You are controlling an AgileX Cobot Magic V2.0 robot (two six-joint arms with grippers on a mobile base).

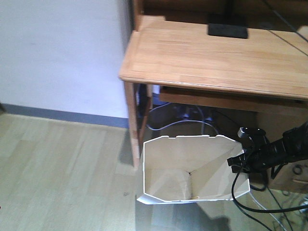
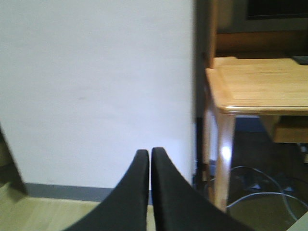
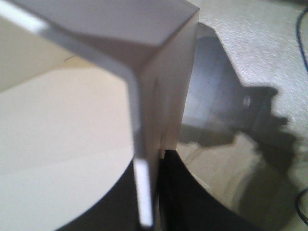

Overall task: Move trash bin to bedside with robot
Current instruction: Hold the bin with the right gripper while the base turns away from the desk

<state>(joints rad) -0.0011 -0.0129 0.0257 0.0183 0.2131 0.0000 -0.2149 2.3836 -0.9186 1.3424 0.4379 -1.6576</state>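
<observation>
While my right gripper [image 1: 239, 161] reaches in from the right of the front view, it meets the trash bin [image 1: 166, 166] at the rim on that side. My wrist view shows its two black fingers [image 3: 192, 202] pinching the thin white wall: one finger lies inside the bin and the other outside. The rim's edge runs straight down into the narrow gap where they close. The grip sits right beside one of the bin's cut corners.

The bin is held upright above the pale wood-patterned floor [image 1: 62, 168], its open mouth facing up. It is just in front of the light wooden desk [image 1: 216, 53], close to the desk's front left leg, with its far rim reaching under the desk's edge. Black cables [image 1: 269, 209] trail from my right arm across the floor, close to the bin. A flat black object [image 1: 227, 30] lies on the desk top near its back edge; I cannot tell what it is.

My left gripper [image 2: 150, 151] holds nothing. Its two black fingers are pressed together, tips touching along their inner edges. They point toward a plain white wall [image 2: 96, 86] with a grey skirting [image 2: 57, 191] along its foot. The desk's corner and leg stand off to the right in that view, well apart from the fingertips.
</observation>
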